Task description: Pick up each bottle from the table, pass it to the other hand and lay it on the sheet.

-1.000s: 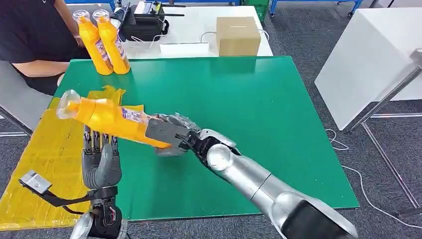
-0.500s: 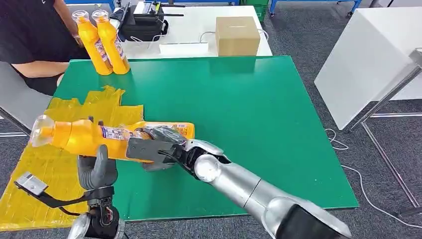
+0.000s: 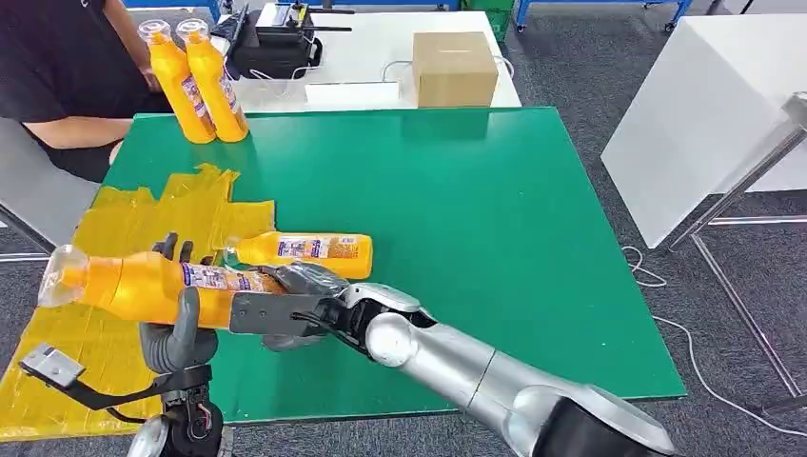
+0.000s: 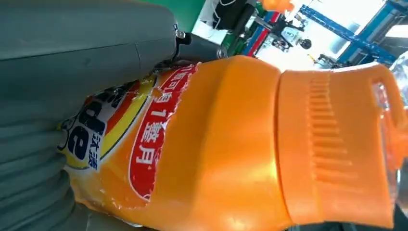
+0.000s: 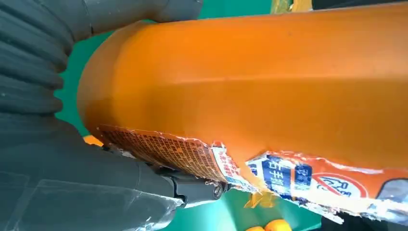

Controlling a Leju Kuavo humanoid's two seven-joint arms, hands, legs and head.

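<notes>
We hold the orange bottle (image 3: pixel 162 286) horizontal over the yellow sheet (image 3: pixel 105 333). The right hand (image 3: pixel 290 309) grips its base end; the left hand (image 3: pixel 176 328) fingers (image 3: pixel 169 249) curl around its mid-body. We judge it rigid, smooth-skinned and moderately heavy, so grip the labelled barrel, not the neck. Since 0.5 s ago, the bottle has moved further left, exposing a second bottle (image 3: pixel 305 250) on the tabletop (image 3: pixel 495 219) beyond the fingers.
</notes>
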